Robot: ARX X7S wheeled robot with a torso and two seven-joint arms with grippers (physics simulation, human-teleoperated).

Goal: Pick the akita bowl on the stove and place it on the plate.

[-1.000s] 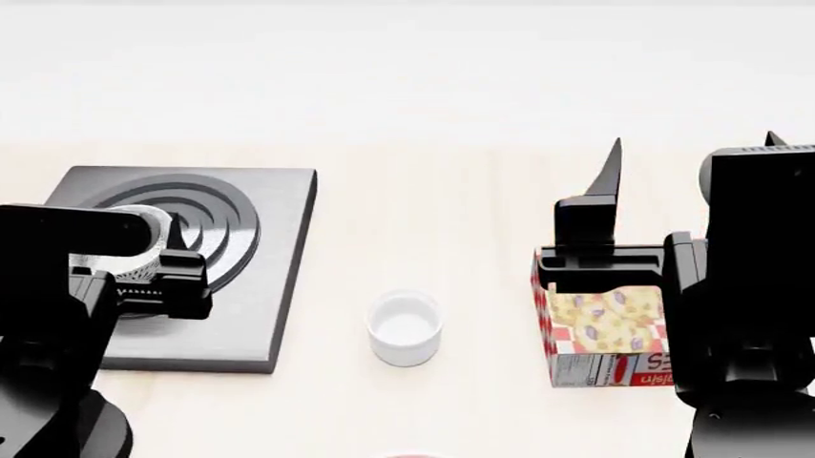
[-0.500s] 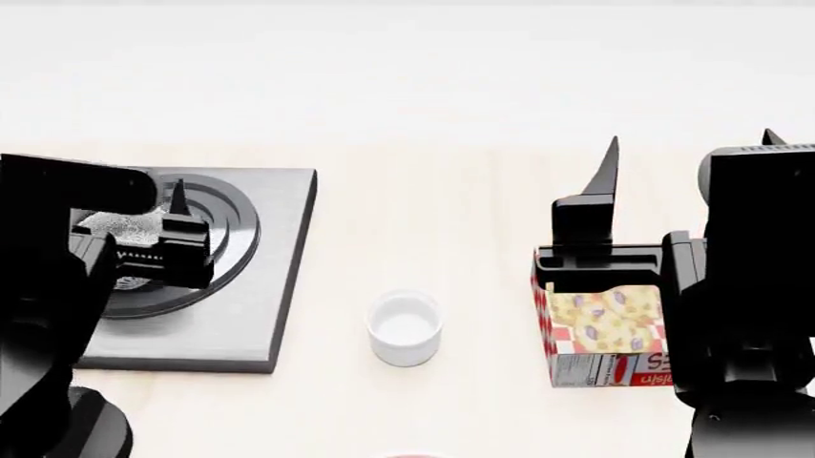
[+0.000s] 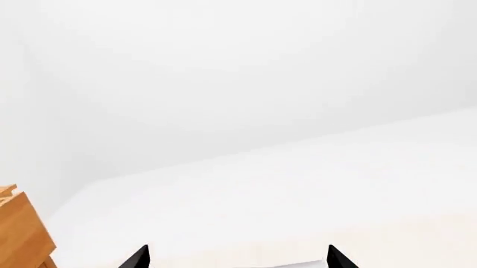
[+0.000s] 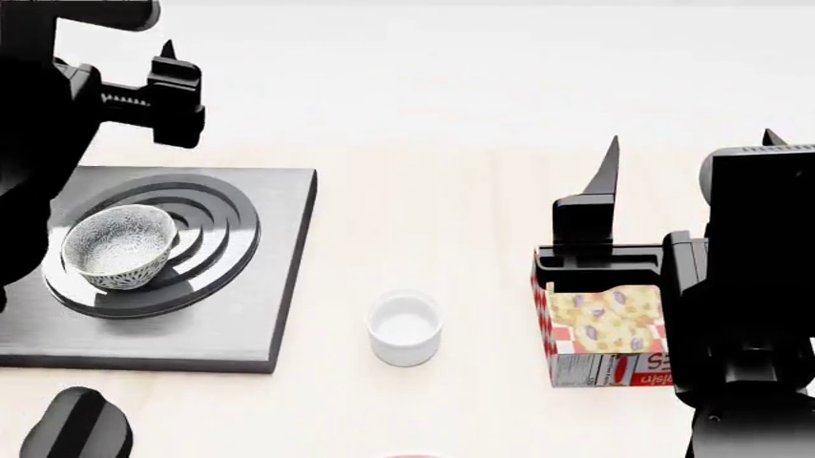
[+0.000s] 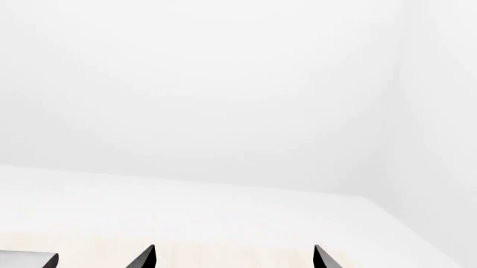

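Black claw, left: my left gripper [image 4: 172, 91] hangs high above the far edge of the stove [image 4: 242, 324]. In the left wrist view its two fingertips [image 3: 138, 258] stand well apart with nothing between them, so it is spread wide and carries nothing.
Bowl: the akita bowl [image 4: 118, 246] sits upright on the stove's ring burner, below and nearer than my left claw, untouched by either claw.
Progress: I judge nothing of the task is done yet. The bowl has not been picked, and the grasp, the carry and the set-down all remain.
Plate: only a red sliver [image 4: 414, 455] shows at the near edge of the head view. It may be the plate's rim, but I cannot tell.
Left arm pose: raised, reaching forward over the stove, claw pointing away from me toward the white wall.
Right claw: my right gripper [image 4: 609, 205] is held level above the cracker box [image 4: 605, 334], tips apart and empty in its wrist view.
Other: a plain white cup [image 4: 405, 329] stands between stove and box.
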